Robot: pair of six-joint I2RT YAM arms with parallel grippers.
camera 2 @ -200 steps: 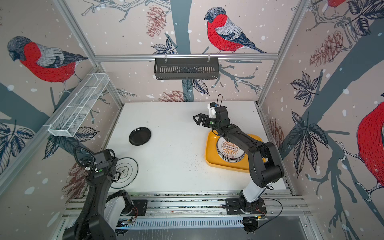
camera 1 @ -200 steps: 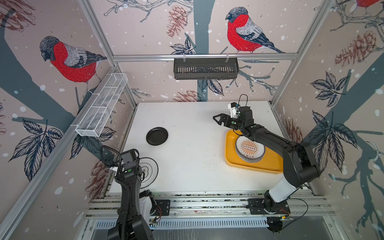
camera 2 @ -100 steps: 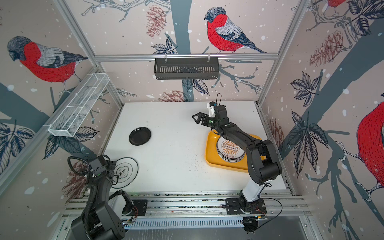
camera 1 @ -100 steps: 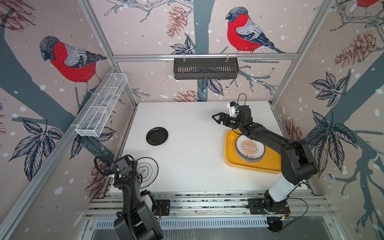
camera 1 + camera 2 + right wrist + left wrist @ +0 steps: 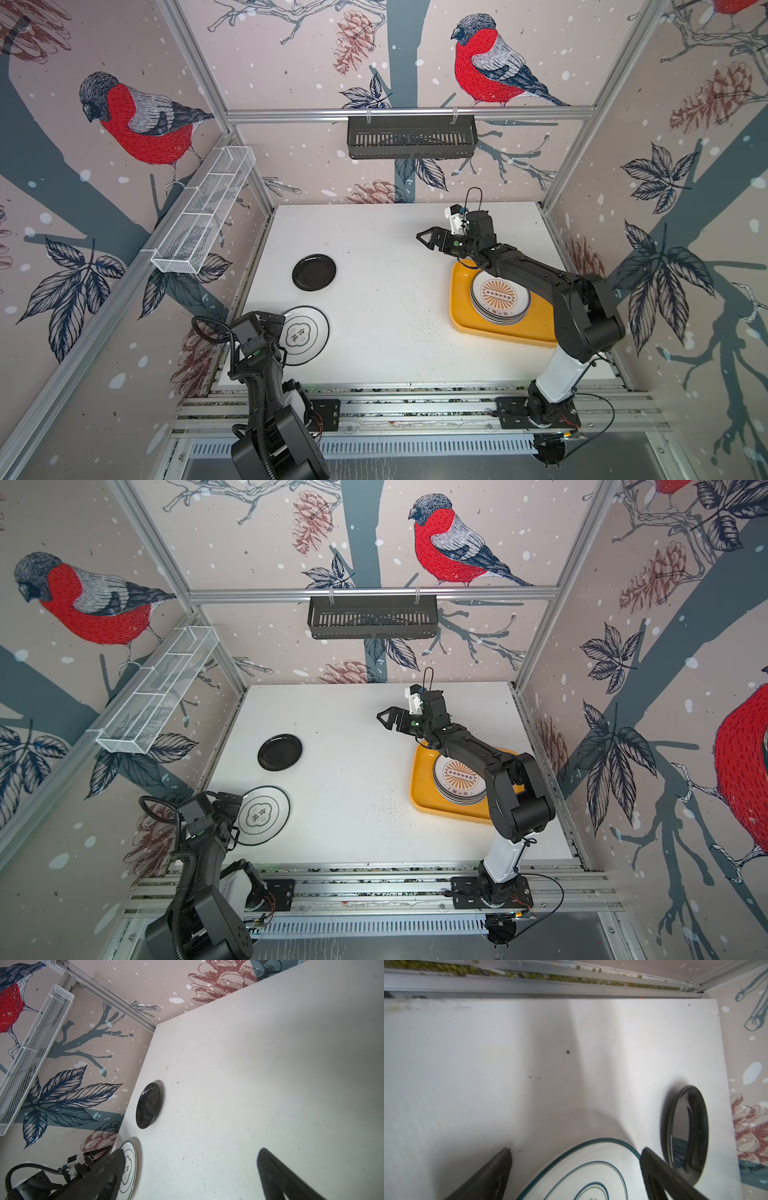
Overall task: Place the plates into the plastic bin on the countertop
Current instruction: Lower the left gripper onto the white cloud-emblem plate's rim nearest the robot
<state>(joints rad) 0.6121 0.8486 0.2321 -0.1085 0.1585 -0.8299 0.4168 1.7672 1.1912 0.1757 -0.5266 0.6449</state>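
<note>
The left gripper [image 5: 575, 1150] gapes wide, empty, over the white flower plate's [image 5: 305, 334] edge, the black plate [image 5: 313, 272] beyond it on the countertop [image 5: 374, 291], and the right gripper [image 5: 427, 241] hovers wide, empty, beside the plastic bin [image 5: 461, 320] holding stacked plates [image 5: 498, 296]

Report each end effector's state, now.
Left end effector: open, empty, over the round white plate with a flower outline.
Right end effector: open, empty, above the flat white countertop.
</note>
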